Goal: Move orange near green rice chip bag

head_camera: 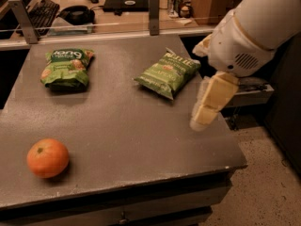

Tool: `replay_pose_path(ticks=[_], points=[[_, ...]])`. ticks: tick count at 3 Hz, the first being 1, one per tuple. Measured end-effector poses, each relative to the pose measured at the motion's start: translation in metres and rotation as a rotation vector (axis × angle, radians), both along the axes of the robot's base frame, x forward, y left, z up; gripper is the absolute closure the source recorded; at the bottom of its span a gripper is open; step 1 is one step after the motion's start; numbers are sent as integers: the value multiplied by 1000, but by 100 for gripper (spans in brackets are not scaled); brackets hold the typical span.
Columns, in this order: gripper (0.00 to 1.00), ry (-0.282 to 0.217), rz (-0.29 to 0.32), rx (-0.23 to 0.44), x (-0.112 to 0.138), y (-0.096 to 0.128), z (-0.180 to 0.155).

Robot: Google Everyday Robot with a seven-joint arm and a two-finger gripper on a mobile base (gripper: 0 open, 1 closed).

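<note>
The orange [47,157] sits on the grey table [127,131] near its front left corner. The green rice chip bag [66,68], bright green with white lettering, lies at the back left, well apart from the orange. My gripper [201,120] hangs from the white arm [254,27] above the table's right edge, pointing down and left. It is far from the orange and holds nothing that I can see.
A flatter olive-green chip bag [168,72] lies at the back centre-right, just left of the gripper. A rail with posts [153,13] runs along the table's far edge, with a desk with a keyboard [41,8] behind it. Speckled floor [263,182] lies to the right.
</note>
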State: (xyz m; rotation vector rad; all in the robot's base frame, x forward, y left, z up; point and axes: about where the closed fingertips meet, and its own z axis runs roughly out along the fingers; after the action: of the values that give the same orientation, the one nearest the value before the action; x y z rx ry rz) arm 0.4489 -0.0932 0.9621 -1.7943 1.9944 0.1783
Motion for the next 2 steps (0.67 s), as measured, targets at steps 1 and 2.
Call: replay_pose_path(ticks=[1,2], points=[[0,-11,148,118,-4,99,-14],[0,6,279,208,-26,180,-28]])
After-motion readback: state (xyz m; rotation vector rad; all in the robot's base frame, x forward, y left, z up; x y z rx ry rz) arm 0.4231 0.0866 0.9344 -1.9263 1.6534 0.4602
